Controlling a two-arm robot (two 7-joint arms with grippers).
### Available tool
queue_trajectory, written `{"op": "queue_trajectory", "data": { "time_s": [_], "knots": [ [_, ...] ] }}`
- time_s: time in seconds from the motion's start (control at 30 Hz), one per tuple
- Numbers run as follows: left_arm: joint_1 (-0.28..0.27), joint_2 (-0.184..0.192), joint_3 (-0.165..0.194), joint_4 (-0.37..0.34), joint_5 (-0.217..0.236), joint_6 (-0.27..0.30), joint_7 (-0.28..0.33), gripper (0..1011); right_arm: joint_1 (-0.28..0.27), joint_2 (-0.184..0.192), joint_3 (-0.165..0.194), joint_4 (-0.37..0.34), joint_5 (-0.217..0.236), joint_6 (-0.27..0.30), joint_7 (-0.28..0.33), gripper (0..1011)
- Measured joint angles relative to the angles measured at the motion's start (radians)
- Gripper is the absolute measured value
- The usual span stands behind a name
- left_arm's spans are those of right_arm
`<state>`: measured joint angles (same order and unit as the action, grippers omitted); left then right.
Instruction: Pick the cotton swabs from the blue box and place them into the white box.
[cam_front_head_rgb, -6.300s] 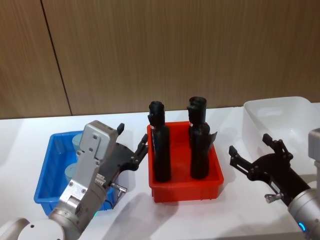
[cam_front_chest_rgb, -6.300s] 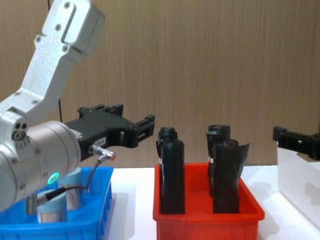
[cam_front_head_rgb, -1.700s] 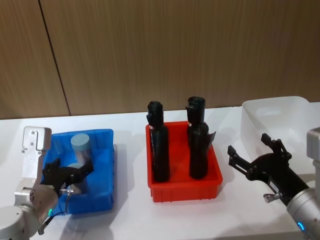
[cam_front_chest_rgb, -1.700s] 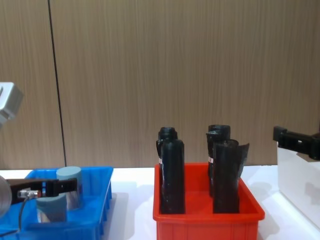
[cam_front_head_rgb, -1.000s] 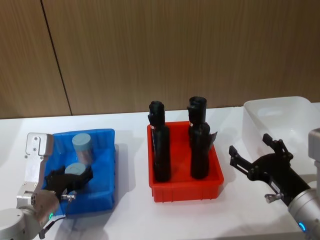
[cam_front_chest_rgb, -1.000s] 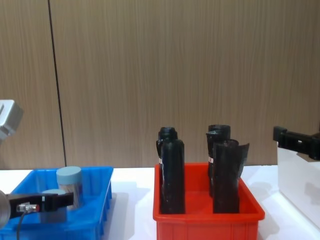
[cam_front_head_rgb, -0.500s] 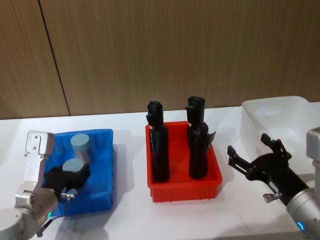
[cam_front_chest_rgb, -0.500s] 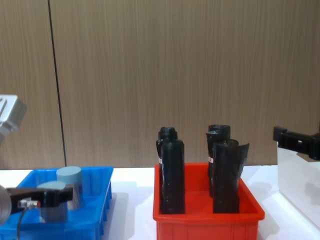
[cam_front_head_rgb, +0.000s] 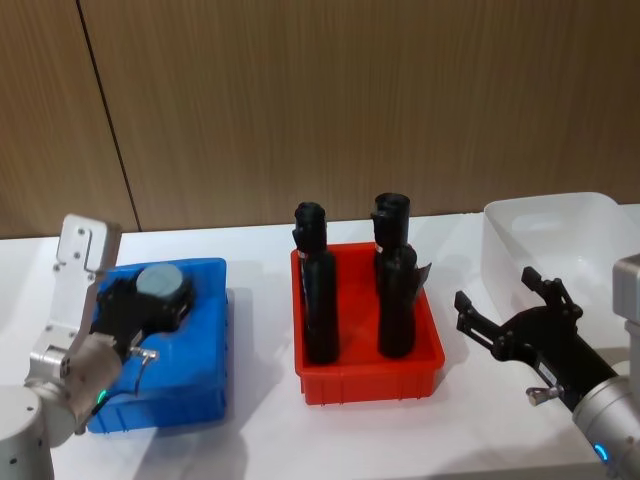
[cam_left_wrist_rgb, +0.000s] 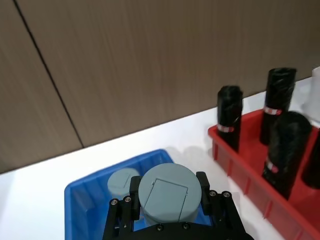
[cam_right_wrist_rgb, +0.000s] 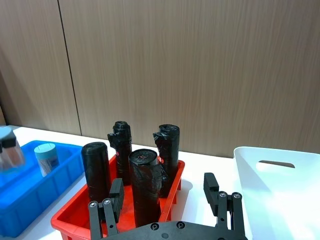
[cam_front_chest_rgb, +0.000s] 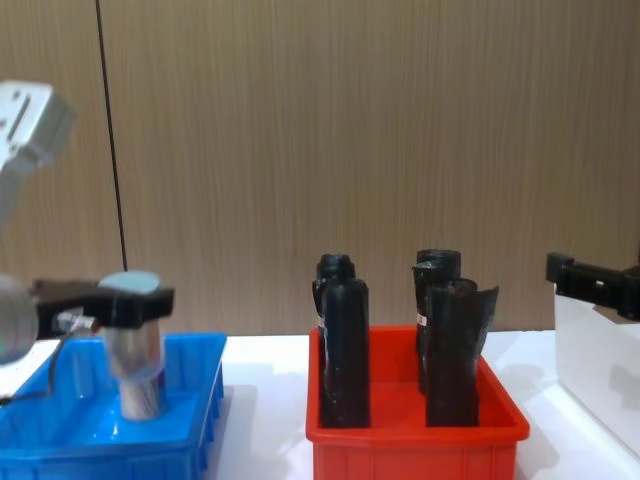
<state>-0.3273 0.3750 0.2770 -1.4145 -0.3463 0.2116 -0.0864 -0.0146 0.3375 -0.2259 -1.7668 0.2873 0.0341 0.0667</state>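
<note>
My left gripper (cam_front_head_rgb: 148, 303) is shut on one jar of cotton swabs (cam_front_head_rgb: 160, 281), holding it upright above the blue box (cam_front_head_rgb: 190, 380). In the chest view the held jar (cam_front_chest_rgb: 135, 370) hangs with its base just inside the blue box (cam_front_chest_rgb: 200, 400). A second jar (cam_left_wrist_rgb: 124, 180) stands in the box's far part and also shows in the right wrist view as the small jar (cam_right_wrist_rgb: 46, 157). The white box (cam_front_head_rgb: 560, 235) sits at the far right. My right gripper (cam_front_head_rgb: 505, 318) hovers open and empty in front of it.
A red bin (cam_front_head_rgb: 420, 372) holding four tall black bottles (cam_front_head_rgb: 320, 300) stands between the blue and white boxes. A wood-panel wall runs behind the white table. Bare tabletop lies in front of the bins.
My left gripper closed on a jar low in the blue box and has lifted it upward and slightly back. The right arm has not moved.
</note>
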Motion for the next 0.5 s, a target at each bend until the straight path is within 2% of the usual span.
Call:
{"op": "queue_trajectory", "data": {
  "time_s": [0.27,0.5],
  "knots": [
    [-0.011,0.004,0.000,-0.082,0.012,0.030,-0.071,669,0.000,0.000,0.000,0.000,0.000,0.000,0.000,1003],
    [-0.036,-0.006,0.002,-0.112,-0.001,0.074,-0.138,669,0.000,0.000,0.000,0.000,0.000,0.000,0.000,1003]
  ]
}}
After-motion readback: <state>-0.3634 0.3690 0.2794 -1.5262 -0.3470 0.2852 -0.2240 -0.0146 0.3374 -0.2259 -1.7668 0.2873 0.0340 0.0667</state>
